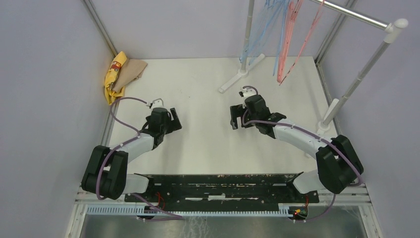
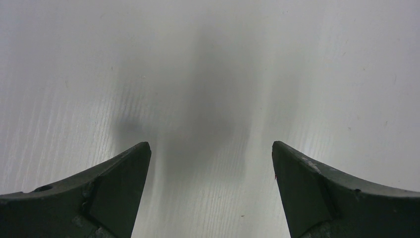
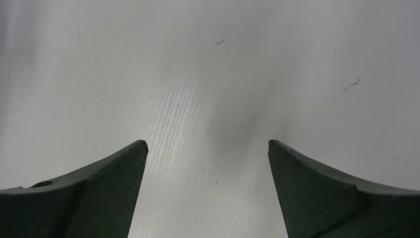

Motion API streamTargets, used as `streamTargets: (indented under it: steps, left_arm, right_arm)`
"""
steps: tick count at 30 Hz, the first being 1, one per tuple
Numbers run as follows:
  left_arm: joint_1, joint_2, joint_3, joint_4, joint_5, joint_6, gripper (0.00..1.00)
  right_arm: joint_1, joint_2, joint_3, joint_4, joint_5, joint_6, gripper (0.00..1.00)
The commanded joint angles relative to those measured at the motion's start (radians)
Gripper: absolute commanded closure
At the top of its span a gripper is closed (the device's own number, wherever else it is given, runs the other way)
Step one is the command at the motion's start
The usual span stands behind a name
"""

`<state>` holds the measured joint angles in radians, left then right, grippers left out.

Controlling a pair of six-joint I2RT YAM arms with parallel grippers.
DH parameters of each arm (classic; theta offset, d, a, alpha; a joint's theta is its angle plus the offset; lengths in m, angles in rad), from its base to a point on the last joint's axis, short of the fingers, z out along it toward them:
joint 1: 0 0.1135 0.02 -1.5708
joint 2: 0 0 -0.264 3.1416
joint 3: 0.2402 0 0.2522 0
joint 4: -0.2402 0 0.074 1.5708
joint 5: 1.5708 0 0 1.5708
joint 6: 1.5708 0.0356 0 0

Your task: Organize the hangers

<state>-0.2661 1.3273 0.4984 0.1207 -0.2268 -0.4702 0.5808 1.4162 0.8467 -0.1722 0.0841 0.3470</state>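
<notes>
- Hangers [image 1: 280,44] hang in a loose bunch beyond the right pincer [image 1: 234,120], farther from the arm bases and off to its right side, well apart from it.
- We see light blue ones [image 1: 257,37] on the side nearer that pincer and pink-red ones [image 1: 286,49] just past them; their hooks are cut off by the edge of the top view.
- The white-and-silver rack [image 1: 369,19] stands around them, with one foot [image 1: 241,73] on the table [image 1: 198,79] just ahead of the right pincer.
- The right pincer stands wide and holds nothing; in its wrist view we see only bare table between its fingers [image 3: 317,188].
- The left pincer [image 1: 175,120] is likewise spread wide and empty, with its fingers [image 2: 99,193] over bare table and its shadow.
- Both pincers face each other across the middle of the table, well apart.
- The hangers lie far across from the left pincer, ahead and to its right.
- A yellow cloth [image 1: 114,75] and a brown piece [image 1: 131,71] lie ahead of the left pincer, to its left, at the far corner.
</notes>
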Motion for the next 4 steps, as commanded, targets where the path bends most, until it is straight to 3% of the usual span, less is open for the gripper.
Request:
streamTargets:
  steps: [1,4]
  left_arm:
    - [-0.004,0.004,0.044,0.003,-0.010,0.055,0.01]
    - [-0.006,0.000,0.042,0.002,-0.008,0.057,0.01]
  right_arm:
    - [0.012,0.005,0.049,0.053,0.024,-0.057,0.00]
    - [0.012,-0.007,0.033,0.071,0.038,-0.055,0.00]
